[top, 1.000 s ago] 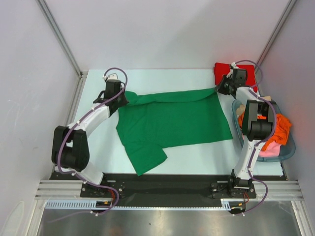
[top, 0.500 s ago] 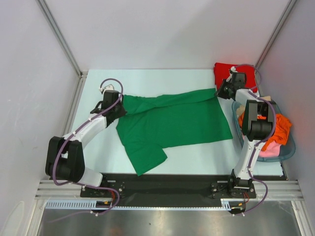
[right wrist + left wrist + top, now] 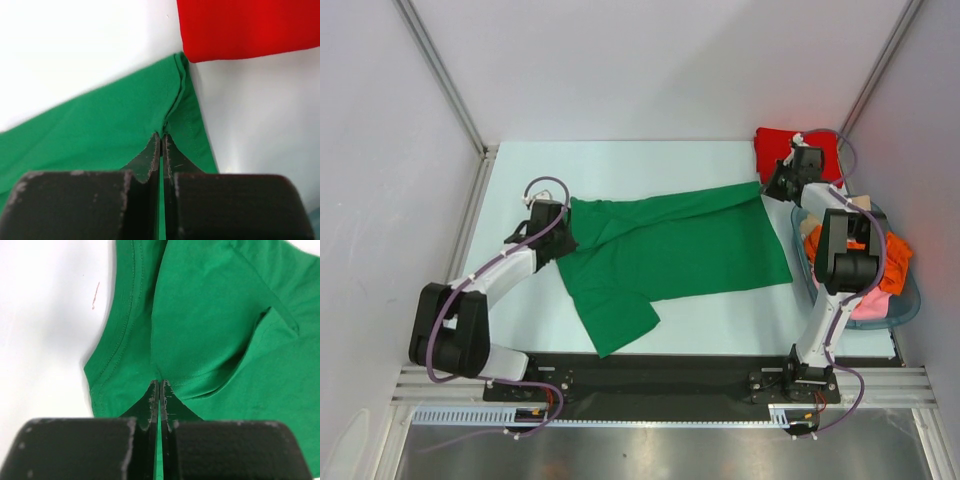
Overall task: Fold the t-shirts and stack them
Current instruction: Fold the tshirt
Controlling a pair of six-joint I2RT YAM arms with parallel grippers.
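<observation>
The green t-shirt point(image 3: 670, 250) lies spread across the table, its far long edge lifted and folded toward the near side. My left gripper point(image 3: 565, 212) is shut on the shirt's far left edge, with green cloth pinched between the fingers in the left wrist view point(image 3: 159, 390). My right gripper point(image 3: 772, 186) is shut on the shirt's far right corner point(image 3: 172, 100), also pinched in the right wrist view point(image 3: 161, 142). A folded red t-shirt point(image 3: 790, 150) lies at the far right corner and also shows in the right wrist view point(image 3: 245, 25).
A clear blue bin point(image 3: 910, 305) at the right edge holds orange point(image 3: 890, 255), pink point(image 3: 870, 305) and beige garments. One green sleeve point(image 3: 620, 325) lies toward the near edge. Metal frame rails run along the left side and the front.
Both grippers have moved toward the near side with the shirt's far edge in them, the left one farther. The folded strip along the far edge is now wider.
</observation>
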